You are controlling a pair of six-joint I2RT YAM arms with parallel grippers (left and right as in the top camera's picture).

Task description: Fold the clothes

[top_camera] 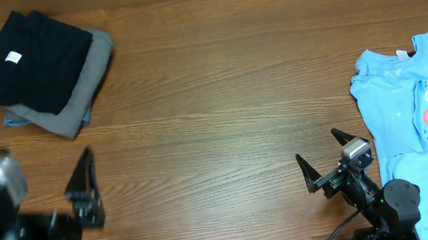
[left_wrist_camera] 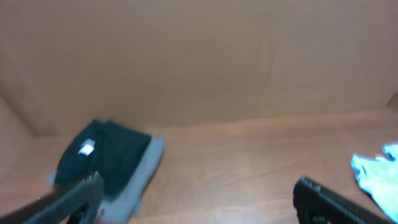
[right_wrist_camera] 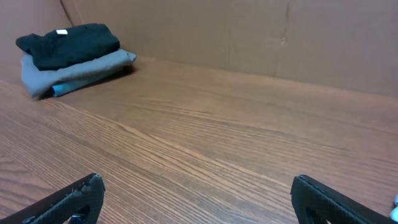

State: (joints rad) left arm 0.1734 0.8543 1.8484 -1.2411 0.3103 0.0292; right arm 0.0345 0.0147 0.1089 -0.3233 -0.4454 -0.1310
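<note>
Wood-grain table, brown, with a cardboard-coloured wall behind the far edge.

Garments:
- One folded stack of three layers at the far left corner.
- Top layer: black T-shirt, small white neck label facing up.
- Middle layer: grey shorts, sticking out to the right of the black layer.
- Bottom layer: light blue layer. Only a thin edge shows, so I cannot tell what garment it is.
- One light blue printed tee, loose and spread flat at the right edge. It has red and white lettering and is partly cut off by the frame.
- The stack and the loose tee lie well apart.

Grippers, two:
- Left gripper, near edge on the left side, blurred in the overhead view. Its jaws are spread wide with nothing between them, and it is well short of the stack.
- Right gripper, near edge, right of centre. It sits near the printed tee's left side without touching it, jaws wide apart and holding nothing.
</note>
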